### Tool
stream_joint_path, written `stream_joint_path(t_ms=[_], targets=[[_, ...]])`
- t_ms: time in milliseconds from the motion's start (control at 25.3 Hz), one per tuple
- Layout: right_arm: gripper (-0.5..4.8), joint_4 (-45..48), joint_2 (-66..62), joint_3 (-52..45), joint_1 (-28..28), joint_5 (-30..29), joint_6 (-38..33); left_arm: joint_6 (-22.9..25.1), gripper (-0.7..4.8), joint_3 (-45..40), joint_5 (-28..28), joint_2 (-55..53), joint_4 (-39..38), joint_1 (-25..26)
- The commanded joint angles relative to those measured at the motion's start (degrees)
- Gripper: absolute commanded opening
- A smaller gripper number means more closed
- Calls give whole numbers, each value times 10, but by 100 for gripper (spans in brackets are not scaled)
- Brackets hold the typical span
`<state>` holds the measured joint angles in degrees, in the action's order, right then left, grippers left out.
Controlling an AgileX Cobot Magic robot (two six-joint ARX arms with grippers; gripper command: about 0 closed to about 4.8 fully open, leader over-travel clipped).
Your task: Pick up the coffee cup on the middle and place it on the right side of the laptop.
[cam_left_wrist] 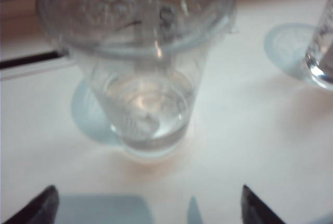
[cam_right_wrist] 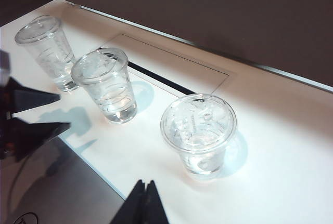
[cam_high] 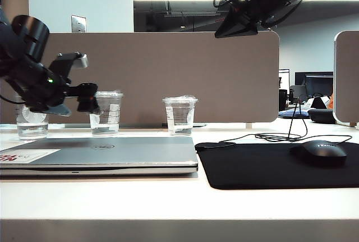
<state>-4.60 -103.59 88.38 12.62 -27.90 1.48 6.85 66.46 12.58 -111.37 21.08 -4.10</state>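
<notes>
Office partitions back a pale desk in the exterior view, where 3 clear cups stand in a row behind the closed laptop. A black mouse pad with a mouse lies to the laptop's right. The coffee cup is the middle 1 of the 3, upright on the desk. The left gripper hangs level just beside it on its left side, empty; whether a finger touches the cup cannot be told from here. The right gripper hangs high above the desk, well apart from everything.

From the left wrist view, the coffee cup fills the frame, and the 2 dark fingertips stand spread wide, not yet around it. This looks like the approach step; next the arm would need to slide forward until the fingers flank the cup wall, then close gently so the thin plastic does not buckle.

From the right wrist view, the coffee cup sits between its 2 neighbours, and the right gripper shows its tips pressed together, holding nothing.
</notes>
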Motion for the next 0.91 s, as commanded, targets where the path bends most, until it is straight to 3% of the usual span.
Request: stream_joint_path(t_ms=[40,356,554,911], targets=[[-3,-3,-5,4,0,-2,3,-8,479,35,1,-33,13,-2],[-3,-27,-23,3,-2,-3,5,-11,479,143,-31,-115,7,-7],[-3,-33,-37,3,-16,-5,5,-11,479,222,-27,-161,-39,-10],[-3,-38,-41,3,-42,-7,5,-11,479,247,-39,-180,-15,-19]])
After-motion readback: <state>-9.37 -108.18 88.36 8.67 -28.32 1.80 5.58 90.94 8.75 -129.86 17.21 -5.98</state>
